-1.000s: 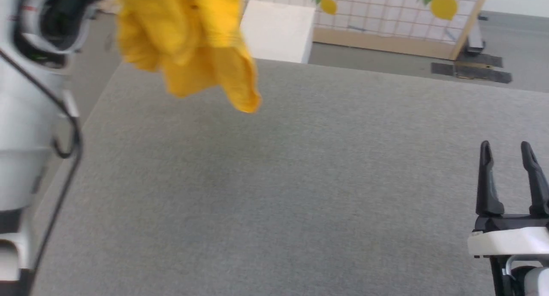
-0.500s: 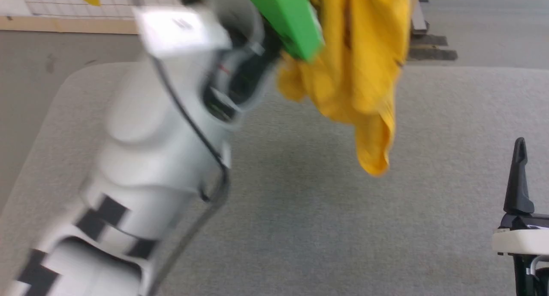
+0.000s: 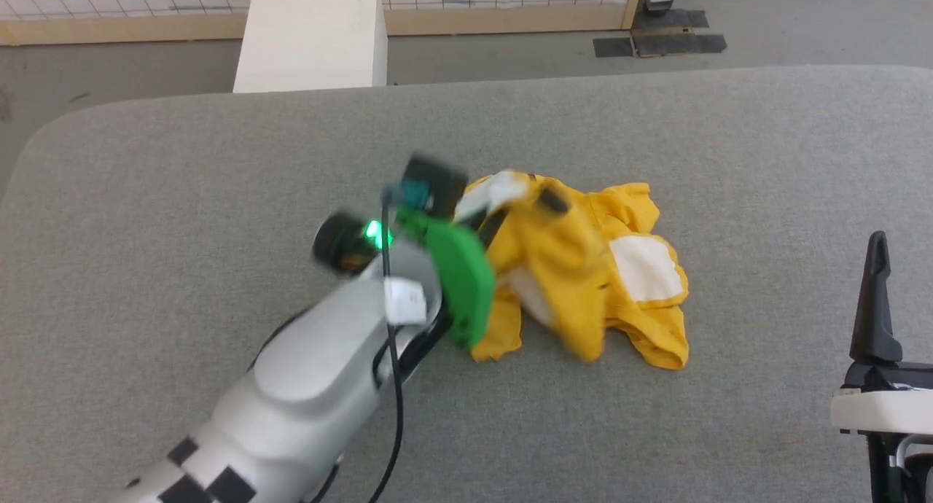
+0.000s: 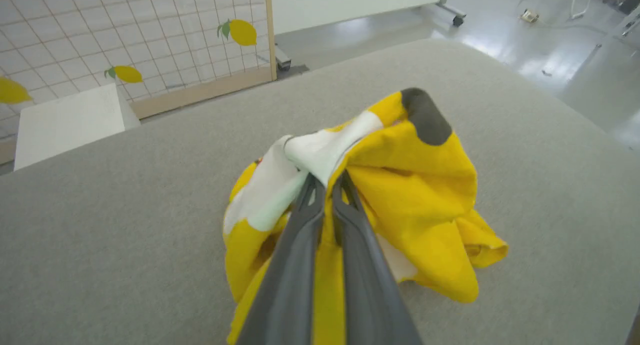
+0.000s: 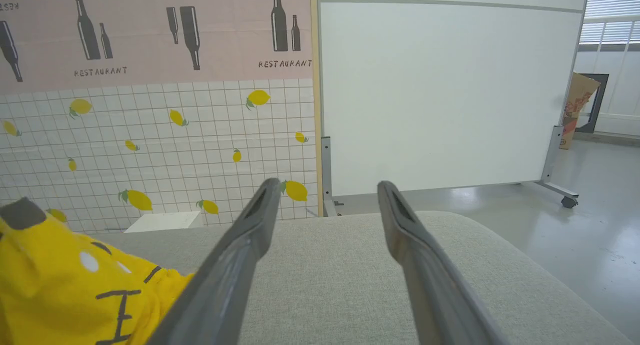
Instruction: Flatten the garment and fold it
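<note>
Test lab, printed restaurant backdrop (image 5: 150, 35), wheeled white partition (image 5: 430, 95), polished grey floor (image 5: 590, 245)

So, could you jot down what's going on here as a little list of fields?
table: grey, cloth-covered
T-shirt: yellow, bunched up on the table
left gripper: shut on a fold of the T-shirt
right gripper: open, holding nothing, off to the T-shirt's right
folding: not yet begun

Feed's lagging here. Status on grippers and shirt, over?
Left gripper shut on shirt. Right gripper open, apart. Shirt bunched on grey table. White box beyond far edge.
</note>
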You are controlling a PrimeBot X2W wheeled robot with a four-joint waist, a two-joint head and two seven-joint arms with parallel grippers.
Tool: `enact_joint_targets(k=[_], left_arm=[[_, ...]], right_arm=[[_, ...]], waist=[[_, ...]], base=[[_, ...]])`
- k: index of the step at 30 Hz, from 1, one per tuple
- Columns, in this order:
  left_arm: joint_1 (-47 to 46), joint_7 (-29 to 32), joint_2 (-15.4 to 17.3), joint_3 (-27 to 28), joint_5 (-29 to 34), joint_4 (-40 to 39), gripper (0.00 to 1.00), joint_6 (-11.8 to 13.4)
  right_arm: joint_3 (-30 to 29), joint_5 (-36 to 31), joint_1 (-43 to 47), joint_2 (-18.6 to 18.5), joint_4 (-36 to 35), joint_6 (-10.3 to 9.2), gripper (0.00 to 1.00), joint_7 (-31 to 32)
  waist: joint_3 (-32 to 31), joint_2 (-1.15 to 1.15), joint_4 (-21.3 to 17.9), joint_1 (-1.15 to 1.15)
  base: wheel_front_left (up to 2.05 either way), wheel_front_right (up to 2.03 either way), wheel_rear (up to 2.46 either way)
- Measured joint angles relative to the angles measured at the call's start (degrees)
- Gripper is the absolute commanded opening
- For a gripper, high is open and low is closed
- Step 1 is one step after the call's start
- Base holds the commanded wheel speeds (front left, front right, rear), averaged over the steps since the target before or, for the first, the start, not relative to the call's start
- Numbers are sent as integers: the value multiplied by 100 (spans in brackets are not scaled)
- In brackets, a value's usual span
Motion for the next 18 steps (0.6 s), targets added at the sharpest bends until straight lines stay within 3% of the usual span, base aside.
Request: enact_joint_targets(k=[7,8,9,13,18], left_arm=[[376,258,303,-457,263,644,0,18],[448,160,286,-394,223,678,43,23],[500,33,272,-320,176,680,100,45],[640,-572,242,15,-32,536,100,77],[889,-1478,409,638,-264,-314,100,223]], right_arm=[[55,-23,19,0,-85,0,100,94],[74,-40,19,0,-87,0,100,115],[89,-55,19,0,-83,0,100,137],[166,-73,19,1,-65,0,100,165],[232,-78,116,1,-15,0,100,197]], waist=[[48,0,119,0],[45,0,157,0],[38,0,183,0],[-67,0,275,0],[-297,0,356,0]], base=[[0,0,0],[0,0,0],[0,0,0],[0,0,0],[0,0,0]])
